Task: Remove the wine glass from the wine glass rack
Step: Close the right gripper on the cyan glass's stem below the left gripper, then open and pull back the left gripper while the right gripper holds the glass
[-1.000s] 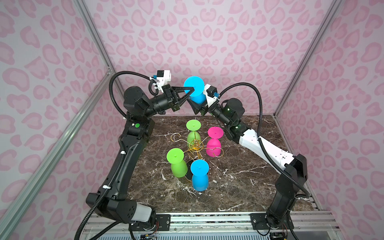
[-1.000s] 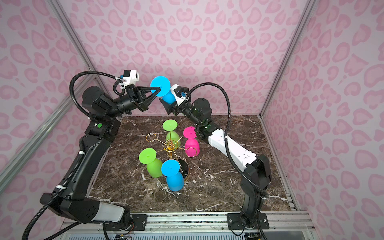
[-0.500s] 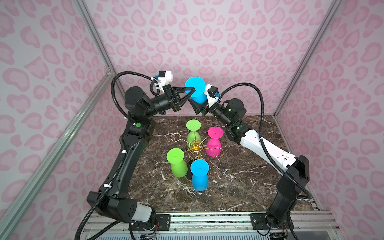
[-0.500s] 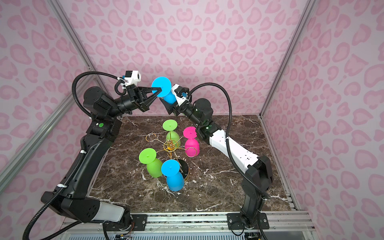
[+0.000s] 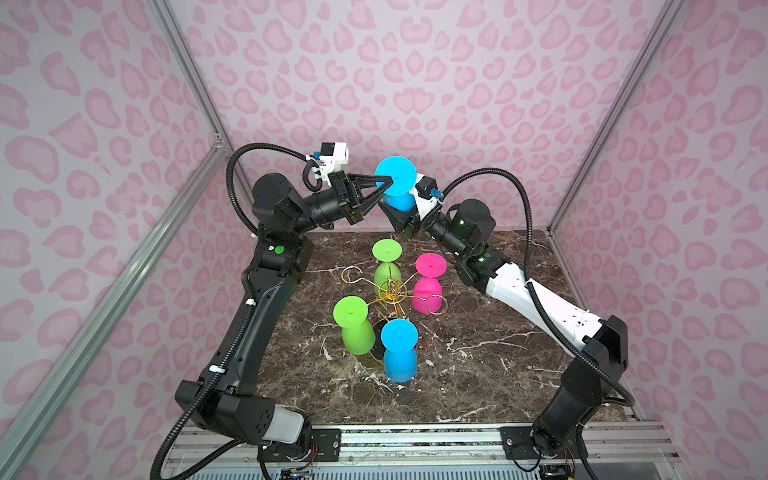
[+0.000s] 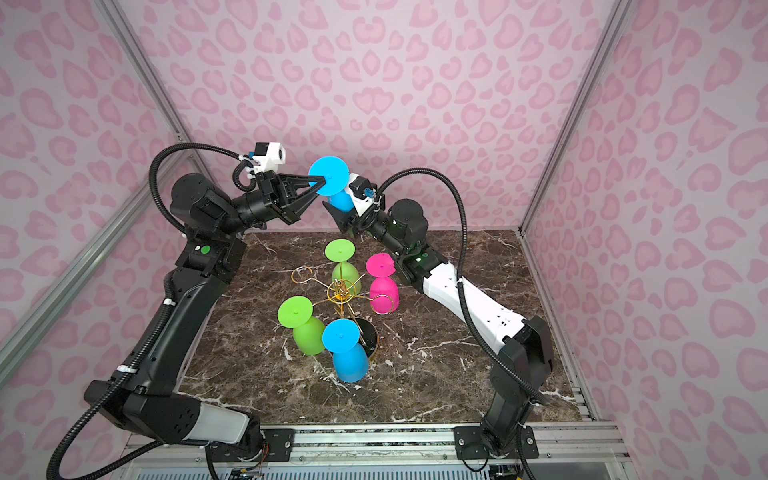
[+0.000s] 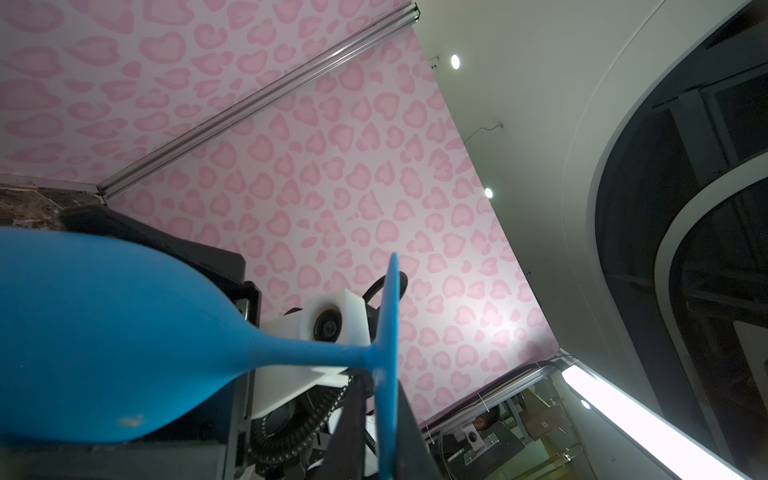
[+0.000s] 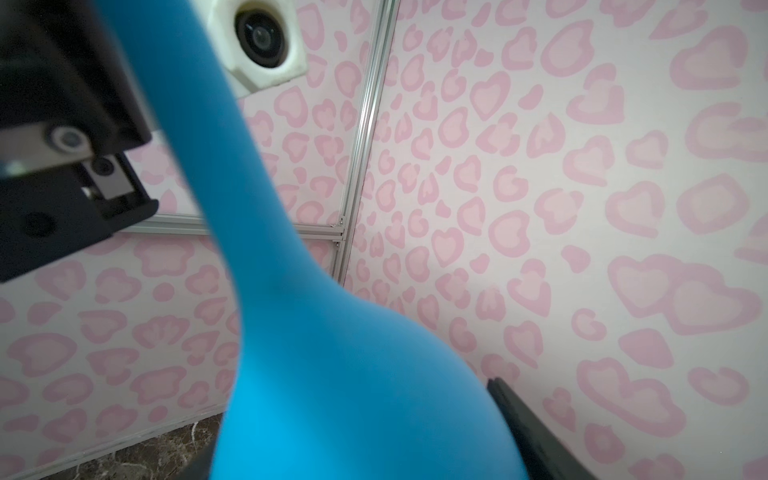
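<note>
Wine glass off rack, likely handover: left end effector pinches foot; right end effector straddles bowl, grip unclear.

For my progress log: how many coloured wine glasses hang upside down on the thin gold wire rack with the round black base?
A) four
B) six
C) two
A: a far green glass, a near green glass, a pink glass and a low blue glass hang foot-up on the gold wire rack; a fifth blue glass is aloft between the left gripper and the right gripper.
</note>
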Controlling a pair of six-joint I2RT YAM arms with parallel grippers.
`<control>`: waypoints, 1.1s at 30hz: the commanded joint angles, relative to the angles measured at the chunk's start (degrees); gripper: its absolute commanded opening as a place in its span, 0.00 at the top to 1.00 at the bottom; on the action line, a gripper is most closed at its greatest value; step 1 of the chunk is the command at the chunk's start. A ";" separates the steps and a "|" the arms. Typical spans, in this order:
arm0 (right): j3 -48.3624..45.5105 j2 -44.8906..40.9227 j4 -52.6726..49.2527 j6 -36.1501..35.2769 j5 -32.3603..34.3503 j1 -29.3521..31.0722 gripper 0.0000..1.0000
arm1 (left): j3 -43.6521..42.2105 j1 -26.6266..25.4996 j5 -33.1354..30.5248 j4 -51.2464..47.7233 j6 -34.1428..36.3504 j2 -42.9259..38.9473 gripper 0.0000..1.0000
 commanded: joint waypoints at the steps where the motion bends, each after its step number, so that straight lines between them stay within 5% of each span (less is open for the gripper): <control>1: -0.02 -1.55 -0.46 3.56 1.25 -0.08 0.33 | -0.19 0.03 -1.18 2.78 0.29 0.11 0.65; 3: 0.26 -2.54 -3.29 4.44 1.54 -0.07 0.33 | -0.35 0.05 -1.63 2.72 0.71 -0.29 0.50; 6: 0.79 -4.26 -8.26 6.07 2.33 -0.12 0.34 | -0.33 0.07 -2.17 2.46 2.54 -1.13 0.39; 13: 10.46 -6.82 -32.11 5.18 5.08 -0.15 0.36 | -3.94 0.08 -7.41 1.41 15.53 -5.11 0.30; 20: 20.24 -6.73 -53.12 4.19 7.31 -0.23 0.39 | -11.18 0.04 -25.36 -2.45 44.54 -11.31 0.28; 24: 23.19 -6.44 -60.43 3.70 8.19 -0.24 0.40 | -14.30 -0.16 -29.77 2.80 58.74 -12.33 0.31; 29: 25.25 -6.29 -66.07 3.90 8.98 -0.24 0.43 | -13.69 -1.57 -24.66 2.79 85.59 -10.78 0.40; 33: 27.90 -5.12 -70.43 3.90 8.83 -0.16 0.47 | -14.95 -2.35 -20.43 3.77 100.26 -9.98 0.44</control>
